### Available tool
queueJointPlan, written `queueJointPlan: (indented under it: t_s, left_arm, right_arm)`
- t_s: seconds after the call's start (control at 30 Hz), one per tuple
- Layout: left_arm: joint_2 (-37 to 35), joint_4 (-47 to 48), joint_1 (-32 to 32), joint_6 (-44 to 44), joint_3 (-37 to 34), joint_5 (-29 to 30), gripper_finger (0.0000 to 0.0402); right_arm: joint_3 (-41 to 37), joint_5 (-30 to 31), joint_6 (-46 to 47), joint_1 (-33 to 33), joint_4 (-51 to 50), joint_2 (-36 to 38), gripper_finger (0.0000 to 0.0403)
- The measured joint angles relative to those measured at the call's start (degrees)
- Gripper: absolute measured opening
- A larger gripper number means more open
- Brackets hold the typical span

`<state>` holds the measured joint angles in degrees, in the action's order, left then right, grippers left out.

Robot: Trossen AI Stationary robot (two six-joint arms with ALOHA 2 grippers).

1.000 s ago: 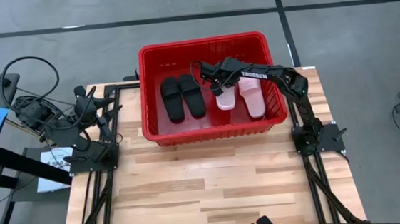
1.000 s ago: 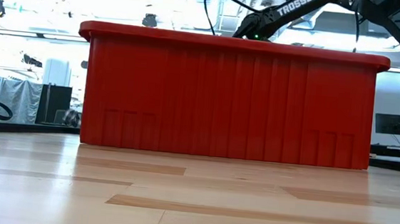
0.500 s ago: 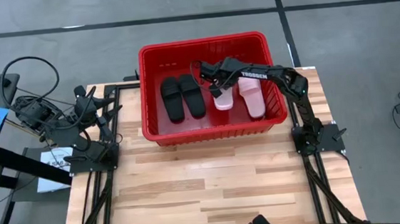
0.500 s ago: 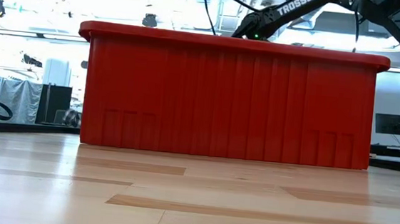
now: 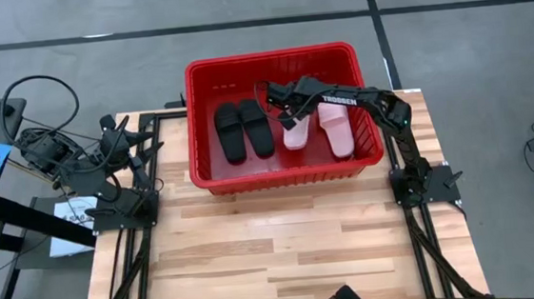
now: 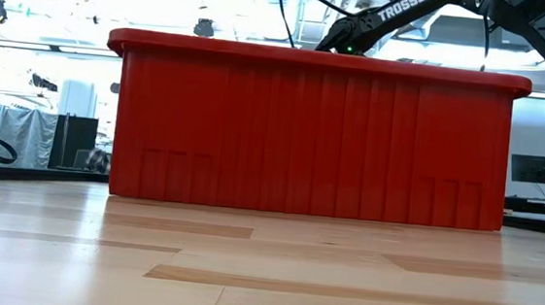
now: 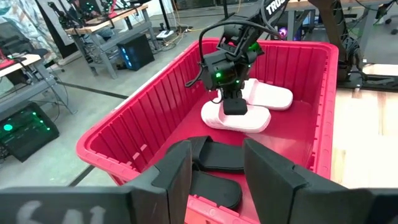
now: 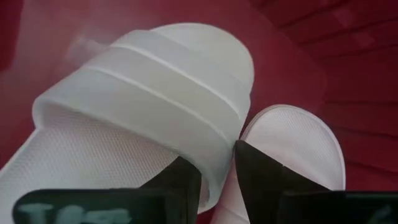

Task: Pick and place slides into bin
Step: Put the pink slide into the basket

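The bench [image 5: 284, 244] is a pale wood-plank surface filling the lower centre of the high view. The bin [image 5: 214, 178] stands at its upper edge, in the upper centre of that frame: a large rectangular red crate with tall ribbed walls. In the low view its long wall [image 6: 312, 141] fills the middle of the frame and hides everything inside.

All four slides lie on the bin floor. The two black slides [image 5: 243, 129] lie side by side in the left half, parallel and touching. The two pale pink slides [image 5: 335, 128] lie in the right half. In the left wrist view the nearer pink slide [image 7: 239, 120] lies just in front of the farther one [image 7: 273, 95], and the black pair [image 7: 217, 163] lies below them in the frame.

The right arm reaches in from the right of the high view, over the bin's right wall. The right gripper [image 5: 289, 121] is down at the left pink slide [image 5: 295, 135]. In the right wrist view its jaws sit close together over the wide ribbed strap [image 8: 149, 99], at the strap's edge; whether they clamp it cannot be told.

The left gripper [image 5: 128, 137] waits at the upper left of the bench, outside the bin, jaws parted and holding nothing.
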<state>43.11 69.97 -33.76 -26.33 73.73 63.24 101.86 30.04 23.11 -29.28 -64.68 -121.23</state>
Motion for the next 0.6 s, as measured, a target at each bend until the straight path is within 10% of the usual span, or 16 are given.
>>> queueJointPlan:
  t_s: [0.6]
  left_arm:
    - [0.0,0.0,0.0,0.0,0.0,-0.5,0.0135]
  right_arm:
    - [0.0,-0.4,-5.2,0.5,-1.3,0.0,0.0088]
